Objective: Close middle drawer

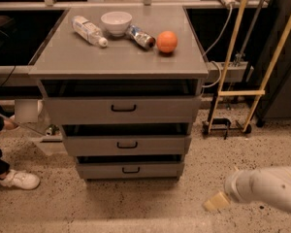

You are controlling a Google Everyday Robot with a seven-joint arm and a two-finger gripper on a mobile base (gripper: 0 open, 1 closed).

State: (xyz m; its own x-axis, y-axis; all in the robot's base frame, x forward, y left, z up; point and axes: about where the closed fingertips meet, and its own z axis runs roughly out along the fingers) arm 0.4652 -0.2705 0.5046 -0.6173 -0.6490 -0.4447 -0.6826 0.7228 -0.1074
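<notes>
A grey metal cabinet (119, 64) holds three drawers, each with a black bar handle. The middle drawer (127, 144) shows its flat front panel under a dark gap. It sits below the widest top drawer (123, 109) and above the narrowest bottom drawer (131, 169). My gripper (216, 201) is low over the speckled floor at the lower right. It is well clear of the cabinet and touches no drawer. My white arm (269, 188) comes in from the right edge.
On the cabinet top lie a plastic bottle (88, 30), a white bowl (116, 22), a can (140, 37) and an orange (167, 41). A person's white shoe (19, 179) is at the left. A yellow wooden stand (235, 93) and cables are at the right.
</notes>
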